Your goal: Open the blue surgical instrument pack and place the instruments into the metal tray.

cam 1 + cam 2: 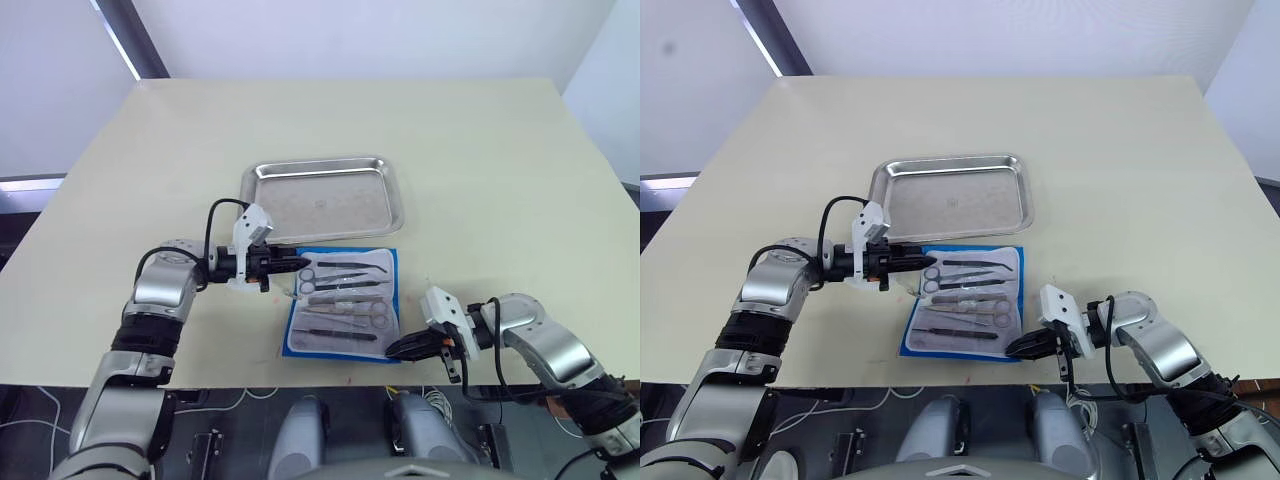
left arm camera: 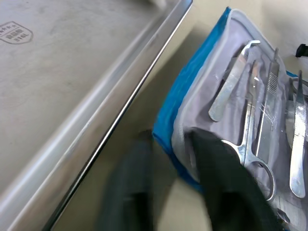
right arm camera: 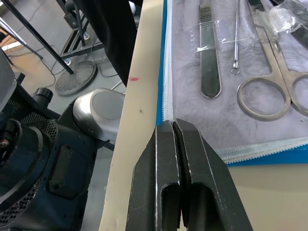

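The blue surgical instrument pack (image 1: 345, 303) lies open on the table, pale lining up, just in front of the metal tray (image 1: 322, 198), which holds nothing. The instruments (image 1: 345, 298) lie in rows on the lining, among them ring-handled scissors (image 2: 250, 144) and tweezers (image 3: 209, 57). My left gripper (image 1: 300, 263) is open at the pack's far left corner. One finger (image 2: 221, 183) rests over the lining and the other on the table outside the blue edge. My right gripper (image 3: 173, 126) is shut with nothing in it, its tip at the pack's near right corner.
The pack lies close to the table's front edge (image 1: 330, 384). A small red mark (image 3: 134, 78) sits on the tabletop beside the pack. Bare tabletop spreads to the left, to the right and behind the tray.
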Available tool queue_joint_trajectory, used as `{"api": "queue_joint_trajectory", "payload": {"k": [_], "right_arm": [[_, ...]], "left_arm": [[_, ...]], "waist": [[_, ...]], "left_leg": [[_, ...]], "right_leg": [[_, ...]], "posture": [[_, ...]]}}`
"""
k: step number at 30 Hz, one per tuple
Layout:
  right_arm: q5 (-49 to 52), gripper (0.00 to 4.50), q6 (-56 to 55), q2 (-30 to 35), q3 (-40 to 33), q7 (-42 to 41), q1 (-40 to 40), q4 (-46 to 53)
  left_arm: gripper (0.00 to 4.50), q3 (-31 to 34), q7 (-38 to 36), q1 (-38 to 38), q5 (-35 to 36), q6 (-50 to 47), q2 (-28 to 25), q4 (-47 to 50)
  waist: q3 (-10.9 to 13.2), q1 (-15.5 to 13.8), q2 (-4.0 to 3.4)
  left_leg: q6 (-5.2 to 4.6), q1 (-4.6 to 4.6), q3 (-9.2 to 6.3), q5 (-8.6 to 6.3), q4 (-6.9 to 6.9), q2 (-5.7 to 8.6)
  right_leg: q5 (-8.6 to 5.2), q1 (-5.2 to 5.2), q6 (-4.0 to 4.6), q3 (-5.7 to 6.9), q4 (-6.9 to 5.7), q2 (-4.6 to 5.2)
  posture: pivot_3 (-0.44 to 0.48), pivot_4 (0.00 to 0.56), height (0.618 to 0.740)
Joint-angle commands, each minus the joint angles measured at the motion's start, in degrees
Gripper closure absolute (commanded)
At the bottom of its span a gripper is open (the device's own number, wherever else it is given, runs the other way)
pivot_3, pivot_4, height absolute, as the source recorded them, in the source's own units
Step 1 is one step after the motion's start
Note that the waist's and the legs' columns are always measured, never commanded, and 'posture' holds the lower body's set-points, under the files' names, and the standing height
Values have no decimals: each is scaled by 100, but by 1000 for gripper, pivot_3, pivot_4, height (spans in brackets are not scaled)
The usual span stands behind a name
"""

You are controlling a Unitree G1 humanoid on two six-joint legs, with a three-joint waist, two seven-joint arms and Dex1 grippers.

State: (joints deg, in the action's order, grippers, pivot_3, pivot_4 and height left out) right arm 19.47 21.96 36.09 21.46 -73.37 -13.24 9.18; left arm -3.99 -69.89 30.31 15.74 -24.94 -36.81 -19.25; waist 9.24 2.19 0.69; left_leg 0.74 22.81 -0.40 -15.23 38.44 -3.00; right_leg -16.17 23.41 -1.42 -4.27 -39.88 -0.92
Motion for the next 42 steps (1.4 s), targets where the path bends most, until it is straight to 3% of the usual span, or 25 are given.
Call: {"api": "queue_joint_trajectory", "payload": {"k": [1,4,5,7,11,24,29,38,39,42], "right_arm": [[-4,4500,41,60,0,-25,71,60],[44,4500,98,32,-54,12,50,54],[85,4249,177,37,-72,14,39,67],[130,3701,310,89,-60,-19,32,123],[124,1766,296,152,-68,-30,84,173],[534,1766,537,404,-446,-79,77,588],[892,1766,507,426,-877,9,189,932],[1069,1766,44,-122,-1343,501,71,913],[1017,1499,-32,-188,-1323,540,45,859],[769,745,-440,-402,-1203,594,-69,599]], "left_arm": [[2675,-60,36,-159,-23,-178,25,-156],[2675,-60,27,-164,-14,-195,16,-139],[2643,-56,32,-166,-14,-200,12,-127],[2627,-44,20,-182,-5,-207,-9,-95],[2627,31,-28,-204,58,-193,-42,-18],[2627,536,-446,-271,674,-190,-326,547],[2627,787,-773,-465,984,-109,-669,1070],[2627,1104,-1166,-565,1143,654,-1002,1349],[2627,1120,-1202,-572,1161,707,-1024,1362],[1964,1172,-1314,-618,1233,817,-1114,1501]], "waist": [[0,0,0],[-1,1,0],[-2,1,0],[-2,2,0],[-6,14,0],[1,10,11],[12,16,26],[17,-1,34],[17,-1,34],[17,4,34]], "left_leg": [[0,0,0,0,0,0],[0,0,0,0,0,0],[0,0,0,0,0,0],[0,0,0,0,0,0],[0,-3,-1,0,0,0],[0,4,-3,0,0,-1],[0,10,-4,0,0,-3],[0,12,-3,0,0,-3],[0,12,-2,0,0,-4],[0,12,-2,0,0,-4]], "right_leg": [[0,0,0,0,0,0],[0,0,0,0,0,0],[0,0,0,0,0,0],[0,0,0,0,0,0],[0,-1,0,0,-1,-1],[0,2,0,1,1,-2],[0,4,0,2,2,-2],[0,4,0,4,4,1],[0,5,0,4,4,0],[0,5,0,4,4,0]], "posture": [[0,150,740],[0,150,740],[0,150,740],[0,150,740],[0,150,740],[0,150,740],[0,150,740],[0,150,740],[0,150,740],[0,150,740]]}}
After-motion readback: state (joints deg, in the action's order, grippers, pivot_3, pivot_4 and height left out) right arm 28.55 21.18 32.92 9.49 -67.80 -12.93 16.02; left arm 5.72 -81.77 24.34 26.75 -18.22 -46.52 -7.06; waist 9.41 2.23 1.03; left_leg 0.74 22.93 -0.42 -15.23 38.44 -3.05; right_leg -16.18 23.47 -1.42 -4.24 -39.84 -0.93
